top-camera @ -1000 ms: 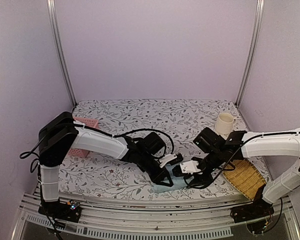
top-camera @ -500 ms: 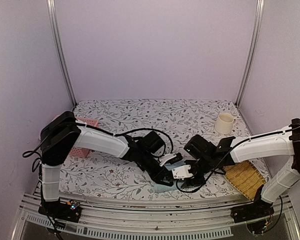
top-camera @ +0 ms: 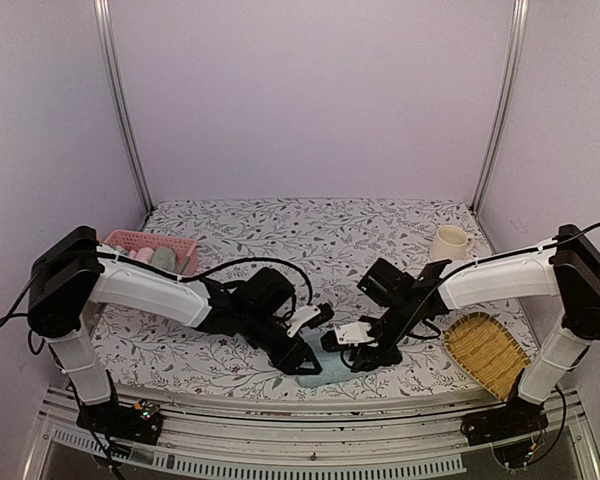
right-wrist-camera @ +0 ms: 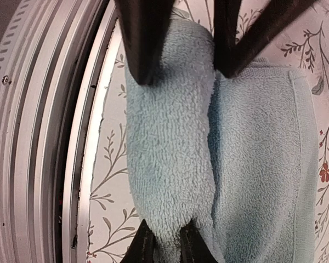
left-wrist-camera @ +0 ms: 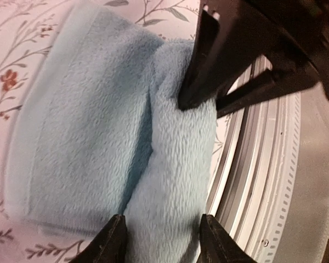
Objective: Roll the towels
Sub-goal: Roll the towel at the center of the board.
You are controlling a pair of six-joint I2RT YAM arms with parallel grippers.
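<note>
The right gripper (right-wrist-camera: 165, 241) is clenched on one end of the light blue towel (right-wrist-camera: 170, 126), probably to pin the roll so it cannot unwind. Facing it, the left gripper (left-wrist-camera: 162, 233) stands released, its fingers astride the roll's other end, seemingly ready to close and turn it. On one side of both grippers lies the towel's flat, unrolled part; on the other is the table's (right-wrist-camera: 112, 181) edge.

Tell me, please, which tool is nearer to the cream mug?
Right. The right tool grips the light blue towel near the front edge, the cream mug far behind and right of it; the left tool straddles the towel's other end, farther left.
</note>
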